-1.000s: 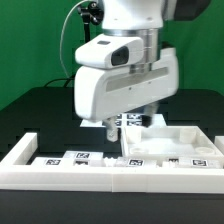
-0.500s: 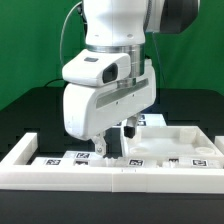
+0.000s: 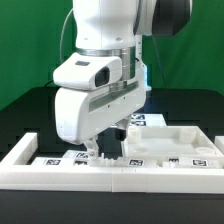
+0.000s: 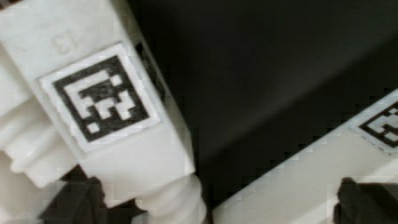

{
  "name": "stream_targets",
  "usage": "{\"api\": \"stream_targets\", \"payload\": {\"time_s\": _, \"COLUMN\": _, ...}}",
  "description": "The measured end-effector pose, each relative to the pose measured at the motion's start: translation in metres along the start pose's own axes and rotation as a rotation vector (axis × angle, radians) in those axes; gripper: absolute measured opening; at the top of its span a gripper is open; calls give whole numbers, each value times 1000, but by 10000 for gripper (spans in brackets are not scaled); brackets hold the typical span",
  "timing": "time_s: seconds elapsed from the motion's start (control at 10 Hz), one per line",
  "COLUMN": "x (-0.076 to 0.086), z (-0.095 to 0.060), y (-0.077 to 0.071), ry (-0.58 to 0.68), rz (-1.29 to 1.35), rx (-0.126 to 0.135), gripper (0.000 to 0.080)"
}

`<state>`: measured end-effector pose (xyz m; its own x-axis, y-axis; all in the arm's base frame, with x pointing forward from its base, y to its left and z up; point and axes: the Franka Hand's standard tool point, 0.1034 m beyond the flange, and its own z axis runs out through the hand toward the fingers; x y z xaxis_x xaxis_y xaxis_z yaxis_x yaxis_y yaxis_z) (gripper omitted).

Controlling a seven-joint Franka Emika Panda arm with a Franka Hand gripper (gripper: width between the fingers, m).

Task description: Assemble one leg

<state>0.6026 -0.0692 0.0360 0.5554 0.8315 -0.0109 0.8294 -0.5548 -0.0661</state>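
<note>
The leg [image 4: 111,105] fills one side of the wrist view: a white post with a black-and-white tag on its side and a ridged end. It lies on the black table between my fingers, close to one dark fingertip [image 4: 71,203]; the other fingertip [image 4: 379,198] stands far off. My gripper [image 4: 222,205] is open around it. In the exterior view my gripper [image 3: 107,150] is low over the table, just behind the front wall, and the hand hides part of the leg.
A wide flat white panel with raised edges [image 3: 185,142] lies at the exterior view's right. A white wall [image 3: 60,172] runs along the front. The marker board [image 3: 68,158] lies behind it. Another tagged white part [image 4: 338,150] lies beside the leg.
The arm has swung toward the exterior view's left and come down and forward, from beside the panel to just behind the front wall.
</note>
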Motion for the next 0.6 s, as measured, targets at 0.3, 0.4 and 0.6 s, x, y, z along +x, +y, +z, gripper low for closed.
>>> {"api": "stream_targets", "payload": {"time_s": 0.3, "x": -4, "z": 5, "y": 1, "ry": -1, "rz": -1, "rx": 2, "gripper": 648}}
{"api": "stream_targets", "payload": {"time_s": 0.4, "x": -6, "z": 4, "y": 3, "ry": 0, "rz": -1, "rx": -1, "gripper": 648}}
{"api": "stream_targets", "payload": {"time_s": 0.6, "x": -8, "z": 5, "y": 6, "ry": 3, "rz": 3, "rx": -8, "gripper": 648}}
